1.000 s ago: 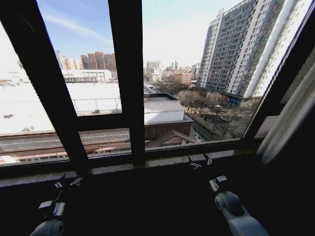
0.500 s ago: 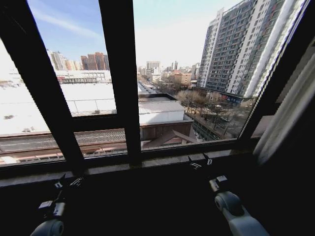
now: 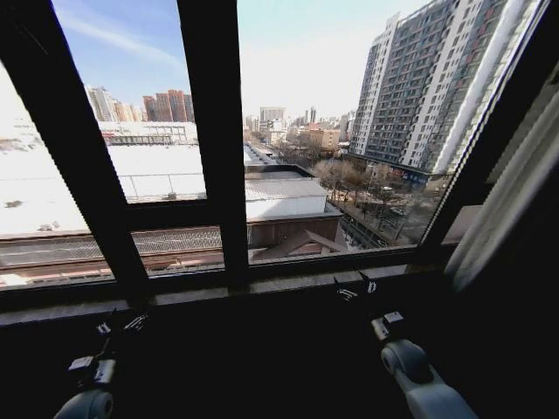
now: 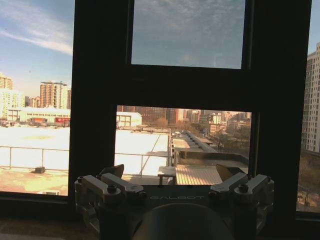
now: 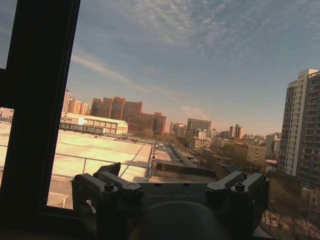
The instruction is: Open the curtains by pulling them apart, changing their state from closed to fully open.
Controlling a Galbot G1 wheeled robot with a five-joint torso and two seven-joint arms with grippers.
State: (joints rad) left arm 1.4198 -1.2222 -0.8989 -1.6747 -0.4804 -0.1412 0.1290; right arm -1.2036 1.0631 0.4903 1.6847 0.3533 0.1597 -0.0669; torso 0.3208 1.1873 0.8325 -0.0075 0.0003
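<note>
One sheer white curtain (image 3: 504, 202) hangs gathered at the right edge of the window, past the dark frame (image 3: 214, 148). The panes are uncovered and show rooftops and tower blocks. Low in the head view, below the sill, my left gripper (image 3: 122, 325) is open and holds nothing. My right gripper (image 3: 354, 287) is also open and empty, under the right pane and left of the gathered curtain. In the left wrist view the left gripper (image 4: 172, 172) faces the window frame with its fingers spread. The right gripper (image 5: 170, 170) in its own wrist view points at open glass beside a dark post.
A narrow window sill (image 3: 288, 281) runs across under the glass, with a dark wall below it. Thick dark mullions (image 3: 83, 166) divide the window. The right side past the curtain is dark.
The whole head view has shifted a little, so the camera moved; the window frame now sits slightly further left. Both arms keep their places in the view, and the curtain has shifted left with the frame.
</note>
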